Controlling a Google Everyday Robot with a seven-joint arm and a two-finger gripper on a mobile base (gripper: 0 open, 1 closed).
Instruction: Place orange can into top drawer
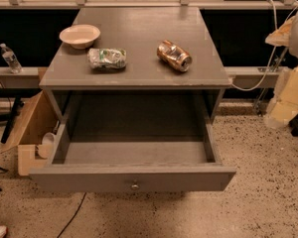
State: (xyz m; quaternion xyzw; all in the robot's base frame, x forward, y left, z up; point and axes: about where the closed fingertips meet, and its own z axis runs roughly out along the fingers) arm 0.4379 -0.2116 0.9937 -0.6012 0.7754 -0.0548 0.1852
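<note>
The orange can (174, 55) lies on its side on the grey cabinet top (139, 29), right of centre, with its silver top facing front right. The top drawer (134, 178) below is pulled fully out; its inside shows nothing in it, and its round knob (134, 186) is on the front panel. Cream-coloured parts of my arm (288, 95) show at the right edge, well right of the cabinet. My gripper is in view there.
A crushed silver, green and white can (107, 58) and a shallow cream bowl (80, 35) sit on the left of the cabinet top. A water bottle (10, 58) stands on a ledge at the left. An open cardboard box (32, 128) lies on the floor beside the drawer.
</note>
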